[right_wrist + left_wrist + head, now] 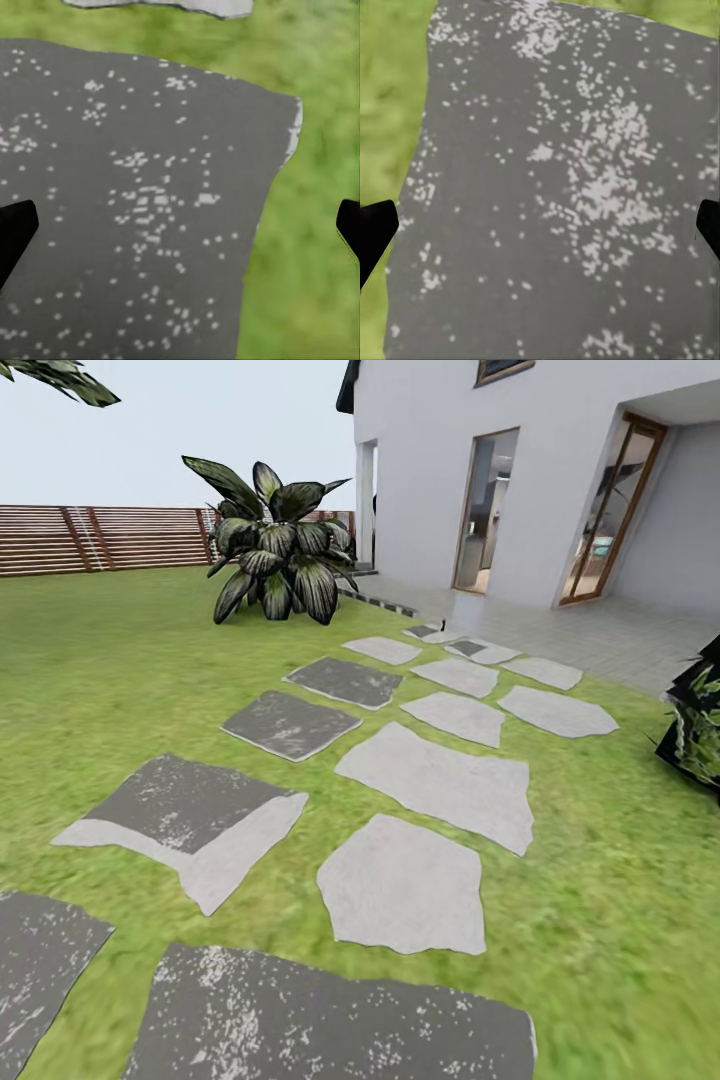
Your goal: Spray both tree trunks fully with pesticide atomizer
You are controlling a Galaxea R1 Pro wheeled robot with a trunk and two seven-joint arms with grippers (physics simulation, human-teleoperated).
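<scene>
Careful now, you're rolling over the green grass floor [120,660] with the atomizer but not the thick trunks in sight, so you risk heading for the broad-leaved dark bush [275,545] by mistake. Both hands hang empty: the left gripper [540,229] and right gripper [180,229] show black fingertips spread wide apart over dark speckled grey paving stones [330,1015]. Far left runs the brown slatted wooden fence [100,538]; far right stands the white house [520,470].
</scene>
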